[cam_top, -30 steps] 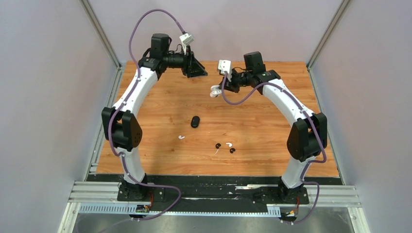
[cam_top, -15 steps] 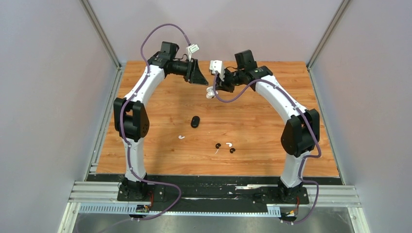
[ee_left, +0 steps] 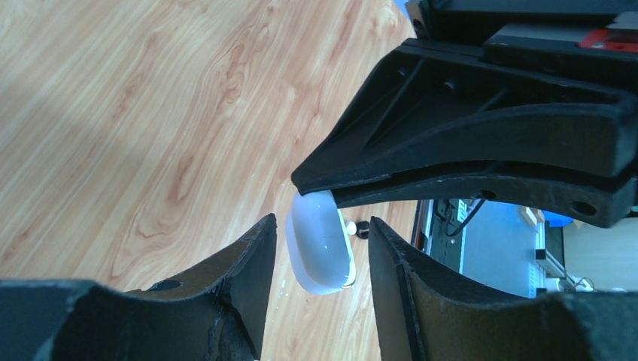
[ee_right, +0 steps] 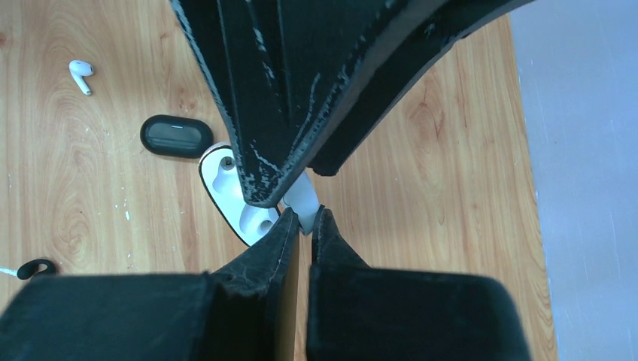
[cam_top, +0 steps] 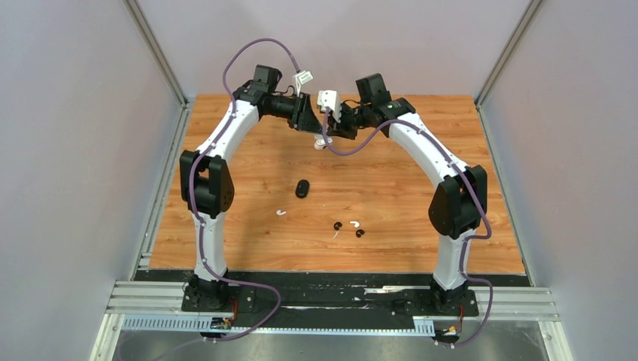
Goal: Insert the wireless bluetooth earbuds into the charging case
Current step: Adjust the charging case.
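The white charging case (cam_top: pixel 321 143) hangs open above the far middle of the table. My right gripper (ee_right: pixel 303 214) is shut on its thin lid (ee_right: pixel 301 197), and the case's body (ee_right: pixel 233 188) shows two empty sockets. My left gripper (ee_left: pixel 320 226) is open and straddles the case (ee_left: pixel 320 244), with a gap on each side. On the wood lie a white earbud (cam_top: pixel 281 213), a second white earbud (cam_top: pixel 353 224) and two black earbuds (cam_top: pixel 337 226) (cam_top: pixel 360 233). In the right wrist view I see one white earbud (ee_right: pixel 80 72) and a black earbud (ee_right: pixel 34 268).
A black charging case (cam_top: pixel 302 188) lies shut on the table below the two grippers, also seen in the right wrist view (ee_right: pixel 176 136). Both arms arch inward and meet over the far middle of the table. Grey walls enclose the table on three sides.
Both arms have swung toward each other over the far middle. My left gripper has come around the white case held by my right gripper, and its jaws have narrowed a little.
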